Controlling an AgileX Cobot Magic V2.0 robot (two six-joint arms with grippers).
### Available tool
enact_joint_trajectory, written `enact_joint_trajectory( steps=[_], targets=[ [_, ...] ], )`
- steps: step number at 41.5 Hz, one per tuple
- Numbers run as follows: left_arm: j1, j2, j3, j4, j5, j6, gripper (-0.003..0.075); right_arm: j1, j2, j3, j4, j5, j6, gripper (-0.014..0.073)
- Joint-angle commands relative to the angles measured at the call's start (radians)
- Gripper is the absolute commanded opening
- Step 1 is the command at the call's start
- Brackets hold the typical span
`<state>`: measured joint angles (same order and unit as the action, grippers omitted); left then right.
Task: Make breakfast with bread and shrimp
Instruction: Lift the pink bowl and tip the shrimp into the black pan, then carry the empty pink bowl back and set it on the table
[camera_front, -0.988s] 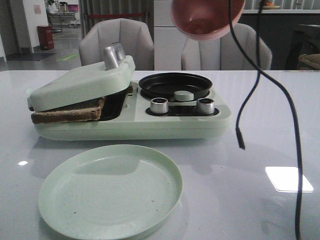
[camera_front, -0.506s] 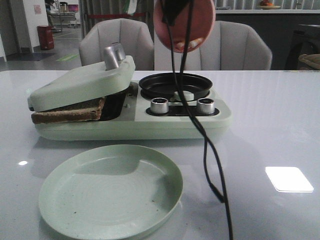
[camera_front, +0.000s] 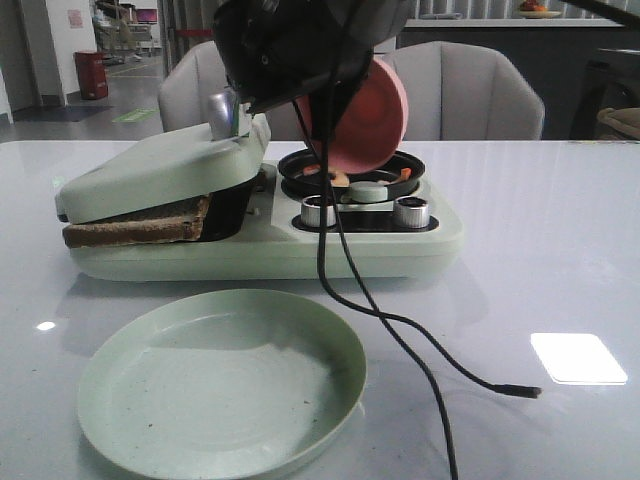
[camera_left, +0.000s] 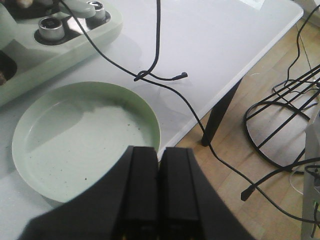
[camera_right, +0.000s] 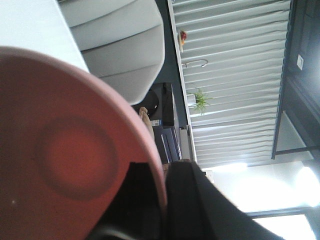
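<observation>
Our right gripper (camera_right: 160, 200) tips a pink bowl (camera_front: 358, 115) over the breakfast maker (camera_front: 270, 240), with shrimp (camera_front: 328, 176) in its round black pan (camera_front: 350, 172).

Our right fingers pinch the bowl's rim, one on each side, holding it on edge above the pan at the breakfast maker's far right; small orange pieces lie in the pan below it. The bread (camera_front: 140, 226) sits under the half-lowered lid (camera_front: 165, 165) on the breakfast maker's left side, crust showing. A pale green plate (camera_front: 222, 380) rests just in front of the breakfast maker. Our left gripper (camera_left: 159, 190) hangs over that plate's rim, fingers pressed together with nothing between them.
</observation>
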<state>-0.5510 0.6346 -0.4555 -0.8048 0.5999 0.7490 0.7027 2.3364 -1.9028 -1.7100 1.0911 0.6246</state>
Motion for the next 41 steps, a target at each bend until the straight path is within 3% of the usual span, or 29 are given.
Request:
enact_joint_trajectory(
  steps=[1, 15, 18, 25, 31, 41],
  targets=[
    [-0.006, -0.003, -0.031, -0.038, -0.046, 0.0, 0.0101, 0.001, -0.069, -0.039, -0.102, 0.049, 0.006, 0.0043],
    [-0.006, -0.003, -0.031, -0.038, -0.046, 0.0, 0.0101, -0.001, -0.09, -0.174, -0.081, 0.17, 0.004, 0.0043],
    [-0.006, -0.003, -0.031, -0.038, -0.046, 0.0, 0.0101, -0.004, -0.136, -0.174, 0.013, 0.143, -0.007, 0.0043],
    [-0.006, -0.003, -0.031, -0.038, -0.046, 0.0, 0.0101, -0.065, -0.301, -0.152, 0.483, 0.042, -0.019, 0.0043],
    [-0.006, -0.003, -0.031, -0.038, -0.046, 0.0, 0.0101, -0.155, -0.464, 0.014, 0.649, -0.056, -0.03, 0.0043],
    [-0.006, -0.003, -0.031, -0.038, -0.046, 0.0, 0.0101, -0.374, -0.793, 0.541, 0.943, -0.332, -0.03, 0.0043]
  ],
)
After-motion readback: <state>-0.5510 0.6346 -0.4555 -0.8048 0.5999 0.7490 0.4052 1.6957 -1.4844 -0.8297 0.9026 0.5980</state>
